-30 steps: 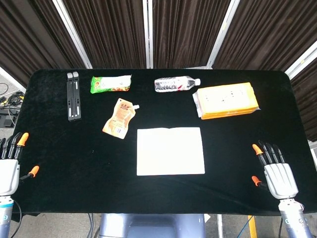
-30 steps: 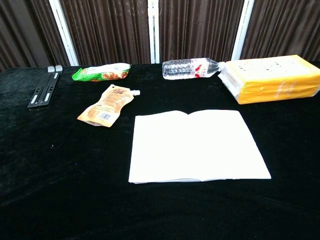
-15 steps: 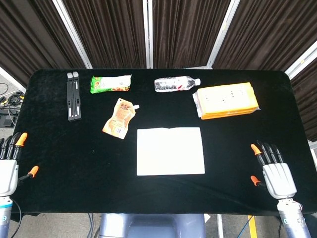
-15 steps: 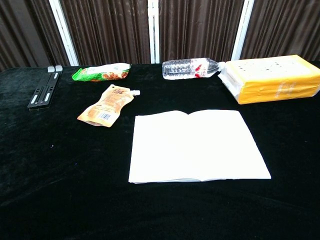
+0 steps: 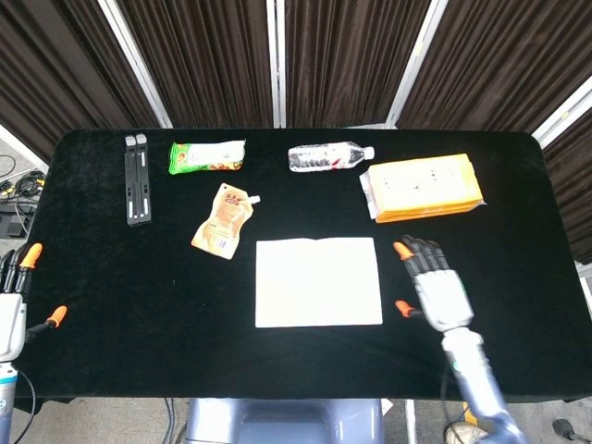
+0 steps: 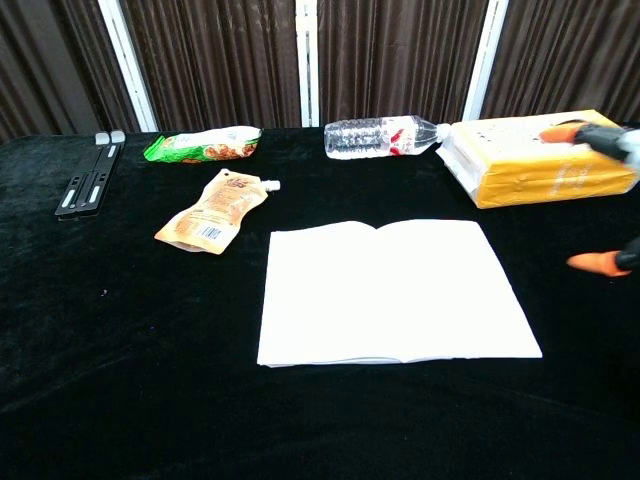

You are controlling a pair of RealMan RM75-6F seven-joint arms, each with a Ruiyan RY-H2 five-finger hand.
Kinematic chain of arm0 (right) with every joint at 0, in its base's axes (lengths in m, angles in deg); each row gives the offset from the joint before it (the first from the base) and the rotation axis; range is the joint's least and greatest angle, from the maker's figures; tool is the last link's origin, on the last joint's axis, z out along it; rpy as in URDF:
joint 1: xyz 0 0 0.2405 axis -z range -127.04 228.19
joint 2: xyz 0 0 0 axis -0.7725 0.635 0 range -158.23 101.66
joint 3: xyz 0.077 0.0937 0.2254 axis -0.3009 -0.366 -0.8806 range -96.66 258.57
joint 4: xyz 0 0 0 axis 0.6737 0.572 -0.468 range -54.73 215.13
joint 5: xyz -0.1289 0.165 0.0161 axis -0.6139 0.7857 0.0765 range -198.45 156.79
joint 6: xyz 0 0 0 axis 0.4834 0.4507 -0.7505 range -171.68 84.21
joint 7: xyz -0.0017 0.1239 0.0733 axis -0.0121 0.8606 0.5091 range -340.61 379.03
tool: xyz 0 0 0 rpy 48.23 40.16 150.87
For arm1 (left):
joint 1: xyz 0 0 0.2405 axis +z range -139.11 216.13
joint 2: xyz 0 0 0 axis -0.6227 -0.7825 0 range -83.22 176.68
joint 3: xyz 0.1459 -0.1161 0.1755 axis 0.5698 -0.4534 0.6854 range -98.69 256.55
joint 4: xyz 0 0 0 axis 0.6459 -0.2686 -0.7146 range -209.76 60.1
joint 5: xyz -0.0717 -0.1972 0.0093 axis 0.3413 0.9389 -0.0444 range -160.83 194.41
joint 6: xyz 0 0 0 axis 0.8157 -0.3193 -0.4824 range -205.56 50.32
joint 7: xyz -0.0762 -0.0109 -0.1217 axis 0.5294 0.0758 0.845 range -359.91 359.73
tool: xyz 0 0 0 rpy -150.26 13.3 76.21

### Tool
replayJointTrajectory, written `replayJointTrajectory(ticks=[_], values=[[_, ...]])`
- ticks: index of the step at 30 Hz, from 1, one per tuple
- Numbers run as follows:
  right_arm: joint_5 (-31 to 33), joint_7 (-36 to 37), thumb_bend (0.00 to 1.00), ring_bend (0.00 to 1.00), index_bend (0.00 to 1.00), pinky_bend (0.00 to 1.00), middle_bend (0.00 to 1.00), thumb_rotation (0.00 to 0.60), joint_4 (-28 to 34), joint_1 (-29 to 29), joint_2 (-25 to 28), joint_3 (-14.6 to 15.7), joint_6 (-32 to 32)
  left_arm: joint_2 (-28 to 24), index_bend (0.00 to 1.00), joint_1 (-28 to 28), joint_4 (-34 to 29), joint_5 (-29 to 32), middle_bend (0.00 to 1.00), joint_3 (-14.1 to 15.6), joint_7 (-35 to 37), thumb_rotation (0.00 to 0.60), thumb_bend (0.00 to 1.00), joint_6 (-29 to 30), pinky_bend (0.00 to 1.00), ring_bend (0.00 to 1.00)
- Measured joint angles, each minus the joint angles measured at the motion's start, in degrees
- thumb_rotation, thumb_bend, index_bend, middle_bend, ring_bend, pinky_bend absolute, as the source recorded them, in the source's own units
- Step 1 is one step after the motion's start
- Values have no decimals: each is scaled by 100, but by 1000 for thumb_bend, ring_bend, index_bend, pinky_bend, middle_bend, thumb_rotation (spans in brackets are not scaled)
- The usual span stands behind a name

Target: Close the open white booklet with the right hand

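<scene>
Booklet (image 5: 318, 282) as landmark, head view: it lies open and flat near the middle of the black surface (image 5: 129, 305), both white pages up, spine fold running away from the robot. The right hand (image 5: 432, 285) hovers just beside the booklet's right edge, fingers spread, holding nothing; this placement suits sliding under the right page to fold it over leftward. The left hand (image 5: 11, 301) sits well to the booklet's left at the surface edge, fingers apart and idle, since the task leaves it out. An orange pouch (image 5: 224, 220) lies near the booklet's far-left corner and a yellow pack (image 5: 423, 188) beyond its far-right corner; neither appears to obstruct the fold.

Chest view: the booklet (image 6: 392, 290) is untouched. Only orange-tipped fingers (image 6: 598, 263) of the right hand show, right of the booklet and apart from it.
</scene>
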Motion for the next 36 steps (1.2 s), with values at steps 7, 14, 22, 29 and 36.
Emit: replayJointTrajectory(ticks=[7, 14, 22, 29, 36], values=[[692, -778, 110, 0, 0, 0, 0, 600, 472, -329, -533, -43, 523, -32, 0, -34, 61, 95, 0, -11, 150, 600, 193, -141, 0, 0], [1509, -1326, 198, 0, 0, 0, 0, 600, 755, -658, -1054, -109, 822, -63, 0, -33, 30, 122, 0, 2, 218, 600, 195, -180, 0, 0], [1965, -1712, 191, 0, 0, 0, 0, 600, 720, -862, -1511, -121, 702, -130, 0, -25, 13, 171, 0, -31, 358, 600, 195, -185, 0, 0], [2416, -2137, 120, 0, 0, 0, 0, 600, 674, -1006, -1818, -80, 560, -227, 0, -13, -80, 163, 0, -44, 451, 600, 195, -154, 0, 0], [2472, -2182, 118, 0, 0, 0, 0, 600, 436, -1089, -2119, -26, 387, -334, 0, 2, -175, 162, 0, -34, 539, 600, 195, -165, 0, 0]])
